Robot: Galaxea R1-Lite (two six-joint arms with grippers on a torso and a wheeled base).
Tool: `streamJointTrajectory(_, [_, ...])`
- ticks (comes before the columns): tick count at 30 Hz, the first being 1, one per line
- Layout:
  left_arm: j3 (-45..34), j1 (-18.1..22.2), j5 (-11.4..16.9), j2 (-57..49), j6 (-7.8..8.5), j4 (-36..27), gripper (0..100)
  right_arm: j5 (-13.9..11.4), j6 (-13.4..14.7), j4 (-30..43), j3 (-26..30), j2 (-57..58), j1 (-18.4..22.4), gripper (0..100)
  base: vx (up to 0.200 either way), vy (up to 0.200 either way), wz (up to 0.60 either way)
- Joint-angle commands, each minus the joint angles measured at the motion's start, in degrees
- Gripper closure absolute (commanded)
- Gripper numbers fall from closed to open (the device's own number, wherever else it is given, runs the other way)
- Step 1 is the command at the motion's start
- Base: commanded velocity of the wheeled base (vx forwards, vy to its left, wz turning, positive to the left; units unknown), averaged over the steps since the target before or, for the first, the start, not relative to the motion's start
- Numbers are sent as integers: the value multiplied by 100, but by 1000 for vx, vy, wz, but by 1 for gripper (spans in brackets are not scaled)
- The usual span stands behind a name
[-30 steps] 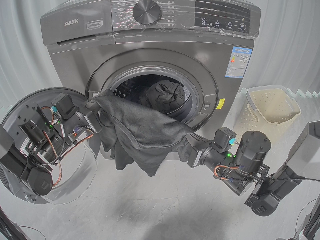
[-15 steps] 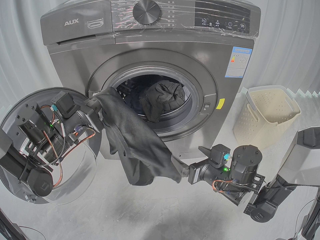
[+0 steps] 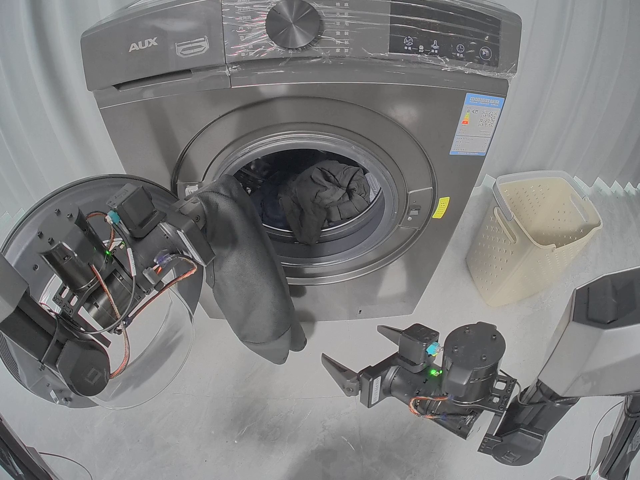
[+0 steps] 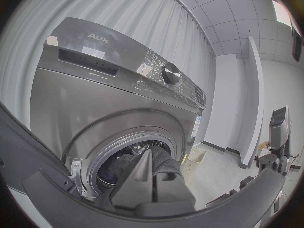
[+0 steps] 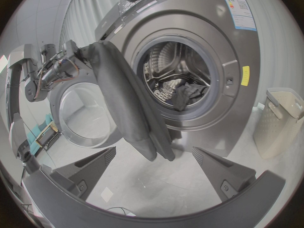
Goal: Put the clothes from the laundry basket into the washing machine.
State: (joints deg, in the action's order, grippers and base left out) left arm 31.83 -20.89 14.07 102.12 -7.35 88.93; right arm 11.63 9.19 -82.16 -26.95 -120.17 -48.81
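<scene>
I record that the right gripper (image 3: 352,345) has let go of the dark garment (image 3: 250,281). One second ago it pinched the cloth's lower end; its fingers now stand apart with nothing between them. Over the same interval the right arm has dropped and drawn back from the washing machine (image 3: 300,101), ending low above the floor. The garment, previously stretched between both grippers across the drum opening, has swung back and now hangs straight down from the left gripper (image 3: 192,209) alone, at the opening's left edge. The left gripper has shifted slightly rightward.
</scene>
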Motion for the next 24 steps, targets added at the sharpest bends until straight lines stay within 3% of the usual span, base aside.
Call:
streamJointTrajectory(1, [-1, -2, -1, 45, 6, 1, 100, -73, -5, -45, -223, -94, -234, 0, 0, 0, 0])
streamJointTrajectory(10, [122, -99, -299, 282, 14, 1, 100, -223, -84, -230, -899, -437, -665, 0, 0, 0, 0])
streamJointTrajectory(24, [271, -143, -458, 370, -3, 1, 100, -231, -216, -230, -2587, -1676, -603, 0, 0, 0, 0])
